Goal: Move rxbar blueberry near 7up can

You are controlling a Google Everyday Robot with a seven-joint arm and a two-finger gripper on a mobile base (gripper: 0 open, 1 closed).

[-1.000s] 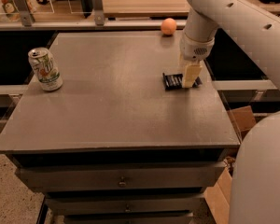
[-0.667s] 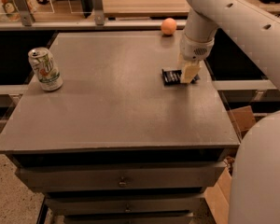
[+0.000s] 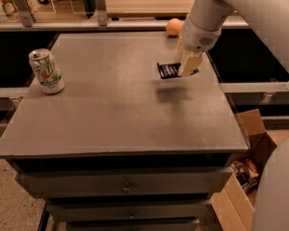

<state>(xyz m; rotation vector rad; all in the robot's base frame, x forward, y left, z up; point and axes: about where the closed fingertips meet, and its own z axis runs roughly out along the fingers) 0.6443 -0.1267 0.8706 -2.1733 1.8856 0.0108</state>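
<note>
The rxbar blueberry [image 3: 169, 70] is a flat dark navy bar with pale lettering. It hangs above the grey table top [image 3: 111, 105] and casts a shadow below it. My gripper [image 3: 188, 67] is shut on the bar's right end, over the right half of the table. The 7up can [image 3: 46, 71] is silver-white with green and red marks. It stands upright at the table's left edge, far left of the bar.
A round orange fruit [image 3: 173, 27] lies at the table's back edge, behind my gripper. A cardboard box [image 3: 245, 177] with small dark cans stands on the floor at the lower right. Drawers run under the table front. My white arm fills the upper right.
The gripper has lifted the bar off the table and carried it a little up and to the left. The can and the orange have not moved.
</note>
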